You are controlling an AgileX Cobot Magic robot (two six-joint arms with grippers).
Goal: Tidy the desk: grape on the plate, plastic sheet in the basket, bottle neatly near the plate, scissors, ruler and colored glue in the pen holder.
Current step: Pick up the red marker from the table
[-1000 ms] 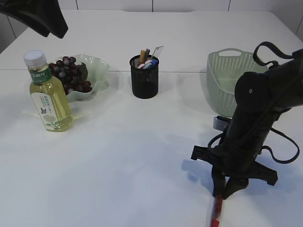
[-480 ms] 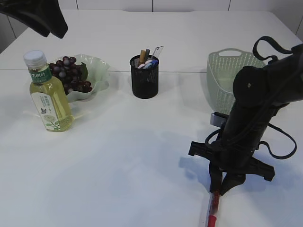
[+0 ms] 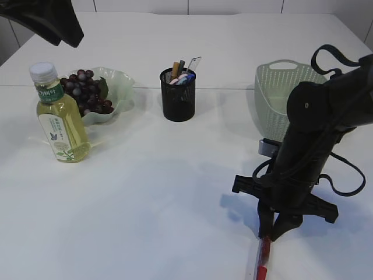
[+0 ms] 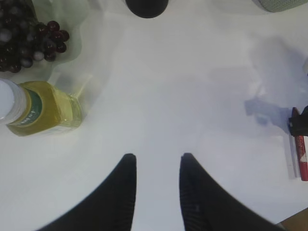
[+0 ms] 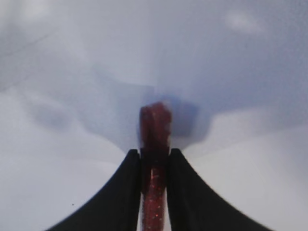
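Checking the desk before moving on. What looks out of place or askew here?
Only the red glue tube, at the table's near edge, gripped by the right gripper. The bottle stands upright by the plate; nothing spilled.

The right arm (image 3: pixel 317 140) reaches down from about 2 o'clock to the near table edge at 5 o'clock, wrist vertical, its right gripper (image 3: pixel 273 233) pointing straight down with both fingers (image 5: pixel 130 187) pinched on the red glitter glue tube (image 5: pixel 154 163). The left arm (image 3: pixel 46 20) hangs high at 10 o'clock; its left gripper (image 4: pixel 156 161) hovers with jaws parted and nothing between them.
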